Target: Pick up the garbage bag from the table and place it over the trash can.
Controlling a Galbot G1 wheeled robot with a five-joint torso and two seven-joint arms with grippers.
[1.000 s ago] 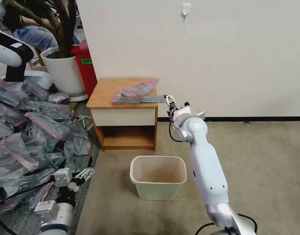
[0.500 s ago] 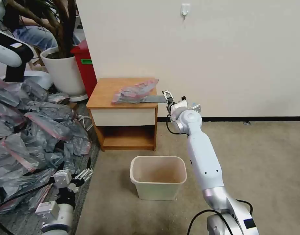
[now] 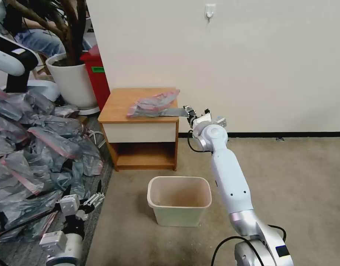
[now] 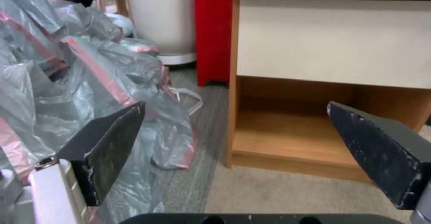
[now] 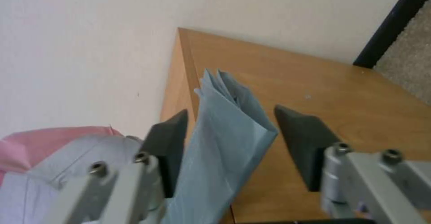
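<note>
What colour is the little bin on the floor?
Cream-beige; the trash can shows best in the head view.

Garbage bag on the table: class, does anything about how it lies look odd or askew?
Yes. The garbage bag is not wholly on the table: a flat grey strip juts past the table's right edge, unsupported. The closing right gripper has that strip between its fingers.

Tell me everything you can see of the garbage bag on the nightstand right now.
The garbage bag is thin, crinkly, translucent grey plastic with a pink-red band, lying loosely crumpled on the table toward its right front corner. A flat, folded grey strip of it juts past the table's right edge, where the right end effector has its closing fingers on either side of the strip, not yet closed. Nothing else touches the bag.
</note>
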